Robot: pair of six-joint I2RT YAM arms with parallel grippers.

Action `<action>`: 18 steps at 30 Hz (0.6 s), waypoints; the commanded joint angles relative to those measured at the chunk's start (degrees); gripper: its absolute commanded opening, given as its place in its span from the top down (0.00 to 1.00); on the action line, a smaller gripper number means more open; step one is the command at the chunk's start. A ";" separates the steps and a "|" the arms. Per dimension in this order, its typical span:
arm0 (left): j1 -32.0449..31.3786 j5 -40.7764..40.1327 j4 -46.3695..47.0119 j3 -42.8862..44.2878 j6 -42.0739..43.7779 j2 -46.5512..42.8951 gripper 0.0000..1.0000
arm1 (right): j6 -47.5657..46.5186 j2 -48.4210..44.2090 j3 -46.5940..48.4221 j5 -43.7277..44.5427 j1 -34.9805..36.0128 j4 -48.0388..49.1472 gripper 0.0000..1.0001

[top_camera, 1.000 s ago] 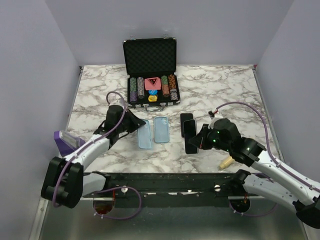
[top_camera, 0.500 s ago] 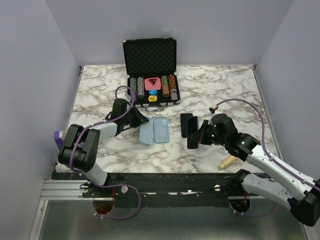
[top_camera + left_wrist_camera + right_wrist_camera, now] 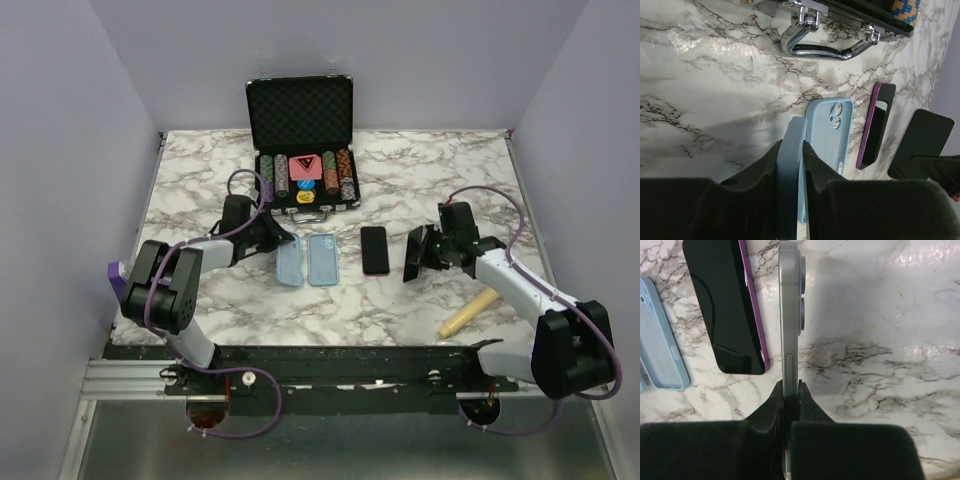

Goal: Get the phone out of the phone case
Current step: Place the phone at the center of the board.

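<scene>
Top external view: the right gripper (image 3: 420, 256), pinching the grey phone (image 3: 410, 262) on edge, has swung it rightward, clear of the purple-rimmed dark slab (image 3: 375, 250) on the marble table (image 3: 440, 170). The left gripper (image 3: 280, 243) clamps a blue case (image 3: 288, 268) upright. The phone looks bare, so removal appears complete.

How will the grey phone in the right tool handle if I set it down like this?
Likely to tip: the grey phone is held edge-on over the table, and that edge is thin. Probably stiff; it shows no bend beyond the right tool. It may be slippery, since its side looks smooth and the tool pinches it only near the middle.
</scene>
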 commanded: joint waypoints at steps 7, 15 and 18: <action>0.47 -1.39 -6.34 2.95 0.50 -0.58 0.50 | -8.35 4.60 2.60 -12.31 -5.66 8.87 0.99; 0.47 -9.38 -19.87 5.32 0.68 -6.82 0.26 | -8.88 8.30 3.04 -15.49 -7.42 10.10 0.99; 0.56 -13.25 -25.58 5.76 0.15 -9.81 0.23 | -8.53 9.53 2.60 -17.33 -8.30 11.24 0.99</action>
